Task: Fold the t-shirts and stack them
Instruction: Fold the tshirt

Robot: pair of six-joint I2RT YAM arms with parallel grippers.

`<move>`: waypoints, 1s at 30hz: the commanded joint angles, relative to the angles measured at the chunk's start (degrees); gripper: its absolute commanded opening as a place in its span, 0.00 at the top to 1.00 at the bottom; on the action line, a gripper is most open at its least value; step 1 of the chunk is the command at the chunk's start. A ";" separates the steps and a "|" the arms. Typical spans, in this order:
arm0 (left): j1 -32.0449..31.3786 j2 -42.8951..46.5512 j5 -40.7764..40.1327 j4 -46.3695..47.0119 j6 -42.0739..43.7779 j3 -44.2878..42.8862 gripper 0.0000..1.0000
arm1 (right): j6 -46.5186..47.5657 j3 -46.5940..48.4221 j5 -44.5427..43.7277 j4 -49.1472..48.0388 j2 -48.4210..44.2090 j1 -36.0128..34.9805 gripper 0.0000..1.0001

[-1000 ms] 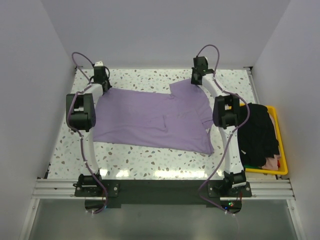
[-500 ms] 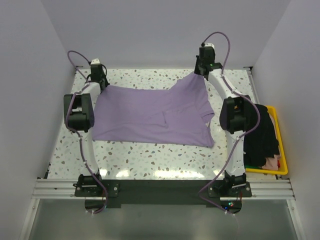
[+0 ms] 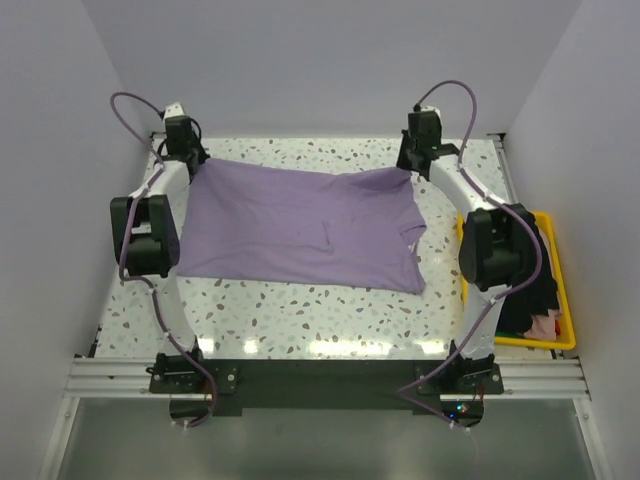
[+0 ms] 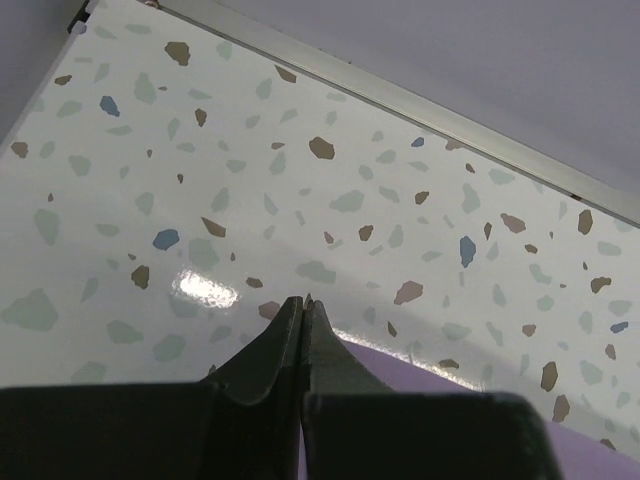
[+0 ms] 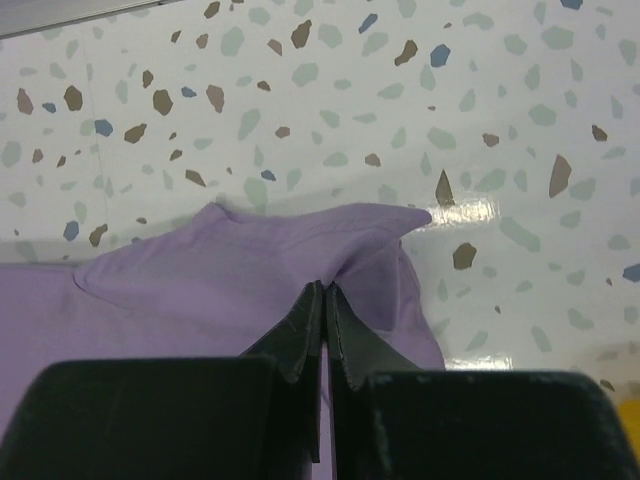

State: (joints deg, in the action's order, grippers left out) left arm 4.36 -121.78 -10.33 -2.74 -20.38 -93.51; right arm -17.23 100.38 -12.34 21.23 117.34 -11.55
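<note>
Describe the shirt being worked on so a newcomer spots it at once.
On the speckled table, a lavender t-shirt lies spread wide across the middle. Unlike the black cloth heaped in the yellow bin at right, it is pale purple and mostly flat.

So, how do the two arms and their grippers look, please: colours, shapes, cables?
The left arm and the right arm have white curved links and bulky black joint housings. A thin purple cable loops along each one. The left gripper and the right gripper are black, with flat fingers tapering to narrow tips. No markings are visible.
</note>
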 commanded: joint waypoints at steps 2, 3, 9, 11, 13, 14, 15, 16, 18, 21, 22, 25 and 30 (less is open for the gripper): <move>1.26 5.32 -0.92 -1.03 -2.38 3.07 1.00 | -3.59 -7.80 1.17 -3.83 -9.93 0.13 1.00; 1.35 6.10 -0.92 -1.73 -2.64 4.12 1.00 | -4.47 -9.13 2.31 -3.83 -10.89 0.21 1.00; 1.88 9.35 -1.54 -4.29 -4.75 8.77 1.00 | -7.81 -20.82 4.51 -5.59 -18.45 -0.49 1.00; 1.97 10.41 -2.32 -4.99 -5.45 10.71 1.00 | -8.52 -24.94 4.95 -6.11 -21.08 -0.93 1.00; 2.23 11.91 -2.68 -5.78 -5.98 12.03 1.00 | -9.22 -27.33 4.96 -6.29 -22.67 -1.45 1.00; 2.32 12.52 -3.29 -5.87 -6.33 13.35 1.00 | -9.39 -29.26 4.87 -6.12 -23.46 -1.54 1.00; 2.41 13.66 -3.64 -6.31 -6.60 14.05 1.00 | -9.83 -30.14 5.04 -6.12 -25.04 -1.63 1.00; 2.49 14.19 -3.82 -6.40 -6.69 14.67 1.00 | -10.01 -31.02 5.13 -5.94 -25.84 -1.89 1.00; 2.93 15.68 -4.61 -7.09 -6.95 16.25 1.00 | -10.45 -33.31 4.61 -5.68 -28.20 -2.07 1.00; 3.28 17.00 -5.49 -8.32 -7.39 17.93 1.00 | -10.80 -35.69 4.60 -4.98 -30.06 -2.25 1.00; 3.46 17.36 -5.84 -8.77 -7.74 18.28 1.00 | -10.89 -36.21 4.52 -4.80 -31.19 -2.33 1.00; 3.99 17.80 -6.19 -9.91 -8.27 19.42 1.00 | -10.98 -38.67 4.78 -4.62 -33.39 -2.51 1.00; 4.43 17.98 -6.90 -11.58 -9.06 20.21 1.00 | -11.59 -42.89 5.92 -5.32 -35.86 -2.51 1.00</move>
State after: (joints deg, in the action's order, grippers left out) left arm 7.88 -106.08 -14.63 -13.21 -28.05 -73.91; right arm -27.62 59.42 -7.35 17.65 84.05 -13.87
